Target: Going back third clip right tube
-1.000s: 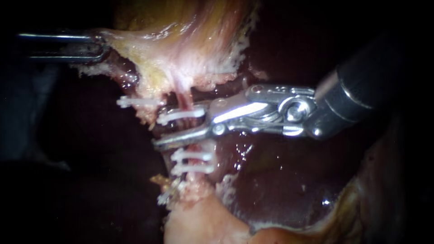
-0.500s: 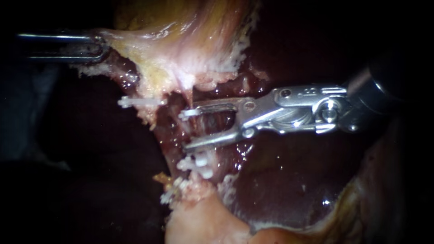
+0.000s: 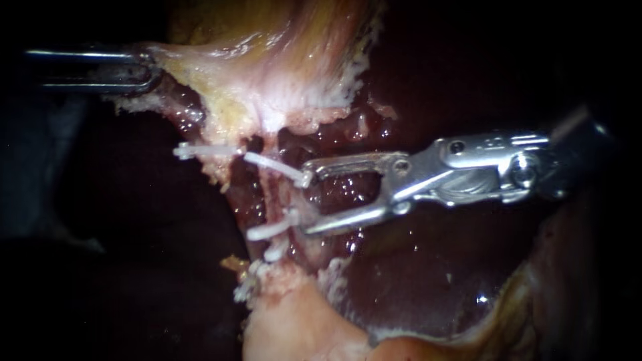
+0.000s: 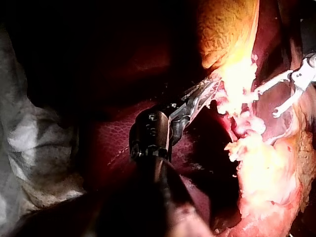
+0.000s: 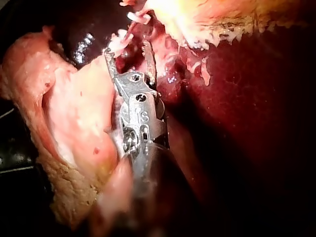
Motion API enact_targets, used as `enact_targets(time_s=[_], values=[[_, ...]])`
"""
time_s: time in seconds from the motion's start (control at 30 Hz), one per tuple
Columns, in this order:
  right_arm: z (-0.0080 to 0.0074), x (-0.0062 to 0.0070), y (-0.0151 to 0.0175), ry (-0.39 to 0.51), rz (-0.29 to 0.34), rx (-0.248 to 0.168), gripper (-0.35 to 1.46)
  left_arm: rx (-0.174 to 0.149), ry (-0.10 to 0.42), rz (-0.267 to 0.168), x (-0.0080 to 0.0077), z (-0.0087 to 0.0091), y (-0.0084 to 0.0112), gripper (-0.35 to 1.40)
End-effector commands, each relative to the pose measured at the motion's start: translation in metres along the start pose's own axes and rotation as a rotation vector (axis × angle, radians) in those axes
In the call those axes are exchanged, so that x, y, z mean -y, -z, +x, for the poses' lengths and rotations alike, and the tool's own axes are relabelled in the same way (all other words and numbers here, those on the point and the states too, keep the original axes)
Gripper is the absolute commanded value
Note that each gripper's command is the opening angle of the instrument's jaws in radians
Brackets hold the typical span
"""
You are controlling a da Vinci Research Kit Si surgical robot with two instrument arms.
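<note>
In the endoscope view the thin right tube (image 3: 271, 197) runs down from the gallbladder (image 3: 281, 53). It carries one slanted white clip (image 3: 274, 167) high up and two white clips (image 3: 267, 231) lower down. Another white clip (image 3: 207, 152) sits further left. My right instrument (image 3: 306, 204) is just right of the tube, jaws open and holding nothing, with the upper jaw's tip at the end of the slanted clip. My left instrument (image 3: 144, 67) is shut on the gallbladder's pale edge. The left wrist view shows that grip (image 4: 205, 91), and the right wrist view shows the open jaws (image 5: 129, 49) short of the clips (image 5: 121, 42).
Dark red liver (image 3: 414, 267) lies under and to the right of the right instrument. A pale lump of tissue (image 3: 301, 327) sits below the lower clips. Grey cloth (image 4: 29, 148) lies beside the left instrument's shaft.
My right instrument has drawn back to the right, off the tube, its jaws still open. The slanted clip stays on the tube, and the lower clips have tilted. The left instrument has held still.
</note>
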Motion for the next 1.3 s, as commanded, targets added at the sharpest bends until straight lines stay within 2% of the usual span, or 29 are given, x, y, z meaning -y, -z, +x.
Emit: enact_targets(time_s=[0.03,0.33,0.53,0.83,1.03,1.3], values=[[0.0,0.0,0.0004,0.006,-0.003,0.0,0.5,0.0,0.0,0.0,0.0,0.0,0.0,-0.35],[-0.0003,0.0005,0.0052,0.046,-0.017,0.005,0.5,0.0,0.0,0.0,0.0,0.0,-0.0001,-0.35],[-0.0001,0.0014,0.0066,0.064,-0.007,0.005,0.5,0.0,0.0,0.0,0.0,0.0,0.0,-0.35],[-0.0001,0.0018,0.0071,0.07,-0.004,0.005,0.5,-0.001,-0.001,0.001,0.0001,0.0,-0.0006,-0.35],[-0.0001,0.0019,0.0073,0.07,-0.004,0.005,0.5,-0.006,-0.01,0.008,0.0004,-0.0004,-0.0024,-0.35],[-0.0001,0.0019,0.0073,0.071,-0.003,0.005,0.5,-0.002,-0.025,-0.004,0.0014,-0.0017,-0.006,-0.35]])
